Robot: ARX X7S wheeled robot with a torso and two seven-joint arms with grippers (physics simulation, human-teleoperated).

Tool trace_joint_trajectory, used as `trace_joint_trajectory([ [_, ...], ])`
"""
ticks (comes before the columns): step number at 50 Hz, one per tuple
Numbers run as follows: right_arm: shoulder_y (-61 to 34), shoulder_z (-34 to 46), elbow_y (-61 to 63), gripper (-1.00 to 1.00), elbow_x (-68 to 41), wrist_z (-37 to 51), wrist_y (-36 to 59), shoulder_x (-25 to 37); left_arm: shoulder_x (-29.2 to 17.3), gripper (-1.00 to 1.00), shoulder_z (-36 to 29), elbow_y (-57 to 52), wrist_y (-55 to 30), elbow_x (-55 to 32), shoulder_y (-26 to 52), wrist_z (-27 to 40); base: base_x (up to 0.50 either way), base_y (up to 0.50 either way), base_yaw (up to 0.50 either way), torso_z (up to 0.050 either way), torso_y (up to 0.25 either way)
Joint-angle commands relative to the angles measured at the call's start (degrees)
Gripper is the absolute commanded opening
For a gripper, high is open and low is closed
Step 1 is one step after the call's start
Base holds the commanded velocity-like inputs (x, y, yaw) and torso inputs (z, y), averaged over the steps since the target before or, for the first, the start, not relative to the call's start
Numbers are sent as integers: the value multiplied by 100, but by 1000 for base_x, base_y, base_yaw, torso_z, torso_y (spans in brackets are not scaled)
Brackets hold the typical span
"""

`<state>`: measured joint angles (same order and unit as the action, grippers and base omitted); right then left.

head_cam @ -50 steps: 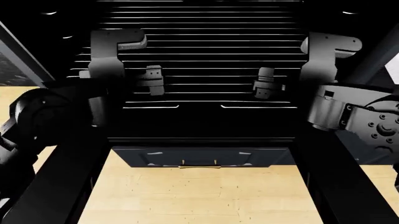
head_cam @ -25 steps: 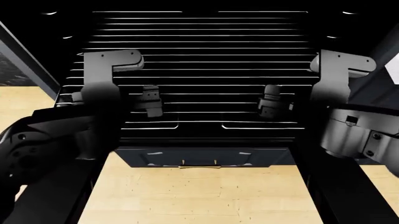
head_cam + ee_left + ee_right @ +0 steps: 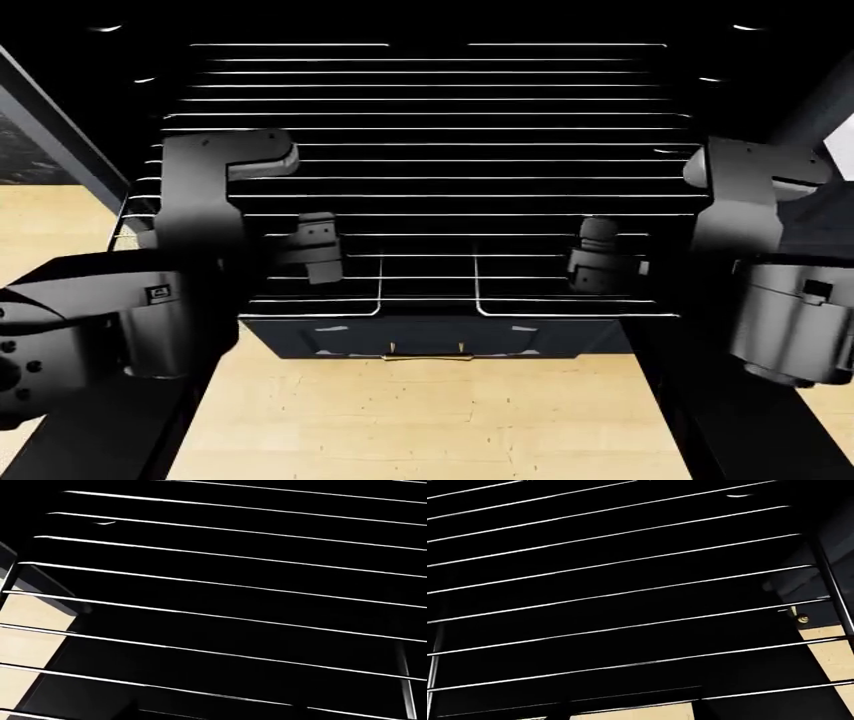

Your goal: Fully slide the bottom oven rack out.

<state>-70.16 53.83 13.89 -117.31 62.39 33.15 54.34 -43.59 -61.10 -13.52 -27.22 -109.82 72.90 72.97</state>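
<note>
The bottom oven rack (image 3: 427,150), a wide grid of thin silver wires, juts out of the black cavity of the oven (image 3: 80,40). Its notched front rail (image 3: 427,300) lies nearest me. My left gripper (image 3: 318,250) sits on the rack's front left wires and my right gripper (image 3: 603,258) on the front right wires. Each looks open, its fingers apart. The left wrist view shows rack wires (image 3: 213,585) over darkness and a patch of light wooden floor. Rack wires (image 3: 627,592) likewise fill the right wrist view, and no fingers show in either.
Under the rack's front edge is a dark grey panel (image 3: 427,335) with a small brass handle (image 3: 427,352). Light wooden floor (image 3: 427,420) lies below it. Dark side members (image 3: 120,420) (image 3: 747,420) flank the floor on both sides.
The rack has slid toward me out of the oven, its front rail dropping lower in the head view. Both grippers have come back with it, keeping their places on the wires.
</note>
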Motion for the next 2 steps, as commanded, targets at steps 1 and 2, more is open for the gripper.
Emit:
trace_joint_trajectory([
  [1,1579,1262,651,100,-1320,582,3134,415,-257,100,-1598,975,-4614,-2766,-1236,591,-14,0,0,0,-24],
  [2,1639,1266,724,100,-1327,557,3111,453,-260,100,-1668,943,-4669,-2782,-1213,643,-12,0,0,0,-24],
])
